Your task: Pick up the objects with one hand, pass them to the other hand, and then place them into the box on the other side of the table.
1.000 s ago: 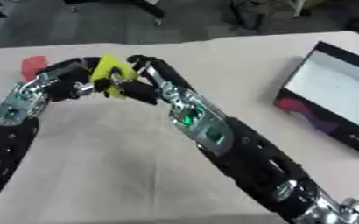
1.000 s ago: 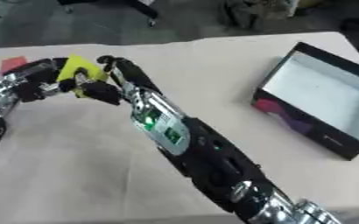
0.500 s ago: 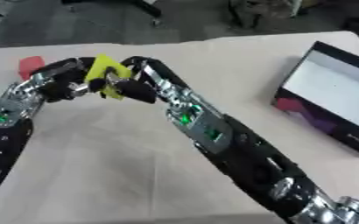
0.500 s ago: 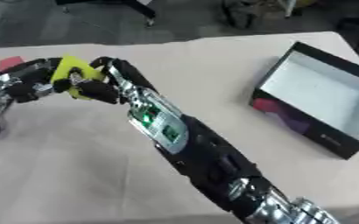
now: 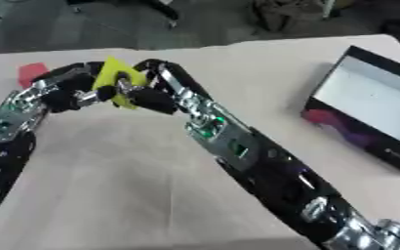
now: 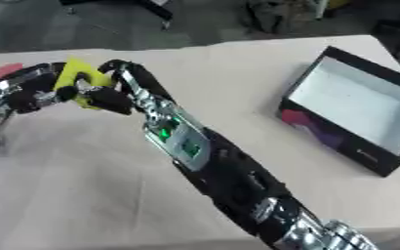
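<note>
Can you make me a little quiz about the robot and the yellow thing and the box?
1. True or false: the yellow object lies flat on the table with no robot hand near it.
2. Which side of the table is the open box on? A) the robot's left B) the robot's right C) right in the middle
3. Fill in: a small ____ coloured thing lies on the table beyond the left robot hand.

Key
1. False: the left robot hand and the right robot hand meet around it above the table.
2. B
3. red
</note>
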`<action>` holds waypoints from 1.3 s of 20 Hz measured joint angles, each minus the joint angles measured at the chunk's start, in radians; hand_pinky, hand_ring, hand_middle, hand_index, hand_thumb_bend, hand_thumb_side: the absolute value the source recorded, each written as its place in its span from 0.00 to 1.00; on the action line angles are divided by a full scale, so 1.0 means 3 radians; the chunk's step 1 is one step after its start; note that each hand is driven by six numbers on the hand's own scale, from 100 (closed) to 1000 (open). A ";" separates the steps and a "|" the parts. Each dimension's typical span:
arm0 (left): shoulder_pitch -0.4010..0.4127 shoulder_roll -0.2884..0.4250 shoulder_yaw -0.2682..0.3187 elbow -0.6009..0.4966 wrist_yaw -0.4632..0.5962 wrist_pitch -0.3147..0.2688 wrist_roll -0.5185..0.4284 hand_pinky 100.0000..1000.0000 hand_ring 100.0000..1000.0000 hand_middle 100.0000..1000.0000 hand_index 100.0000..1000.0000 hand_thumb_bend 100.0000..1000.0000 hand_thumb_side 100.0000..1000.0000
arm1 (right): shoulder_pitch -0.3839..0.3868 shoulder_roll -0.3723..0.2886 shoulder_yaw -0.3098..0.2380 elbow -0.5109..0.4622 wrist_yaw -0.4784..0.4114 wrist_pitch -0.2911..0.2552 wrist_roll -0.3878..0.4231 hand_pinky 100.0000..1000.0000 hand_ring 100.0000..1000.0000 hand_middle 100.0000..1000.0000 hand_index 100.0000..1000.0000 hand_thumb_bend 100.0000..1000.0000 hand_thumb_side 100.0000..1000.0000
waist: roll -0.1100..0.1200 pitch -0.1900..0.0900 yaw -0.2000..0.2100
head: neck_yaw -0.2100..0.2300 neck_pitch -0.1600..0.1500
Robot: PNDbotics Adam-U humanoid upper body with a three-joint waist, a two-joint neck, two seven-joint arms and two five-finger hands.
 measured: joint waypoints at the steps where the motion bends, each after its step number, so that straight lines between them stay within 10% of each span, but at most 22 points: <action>1: 0.0000 0.0000 0.0000 -0.0001 0.0006 0.0000 0.0000 0.71 0.46 0.44 0.56 0.00 0.39 | 0.0000 0.0000 0.0000 0.0008 -0.0034 -0.0024 -0.0041 0.00 0.11 0.08 0.23 0.00 0.37 | 0.0000 0.0000 0.0000 | 0.0000 0.0000; 11: 0.0037 -0.0027 -0.0044 -0.0043 0.0008 -0.0027 0.0027 0.75 0.54 0.53 0.68 0.00 0.78 | -0.0004 0.0005 0.0000 0.0073 -0.0269 -0.0181 -0.0274 0.00 0.03 0.00 0.13 0.00 0.36 | -0.0003 0.0008 -0.0011 | -0.0012 0.0000; 26: 0.0103 -0.0037 -0.0081 -0.0144 0.0009 -0.0064 0.0064 0.76 0.57 0.57 0.73 0.15 1.00 | -0.0019 0.0011 -0.0019 0.0073 -0.0292 -0.0224 -0.0348 0.00 0.02 0.00 0.11 0.00 0.36 | -0.0021 0.0011 -0.0026 | -0.0020 0.0000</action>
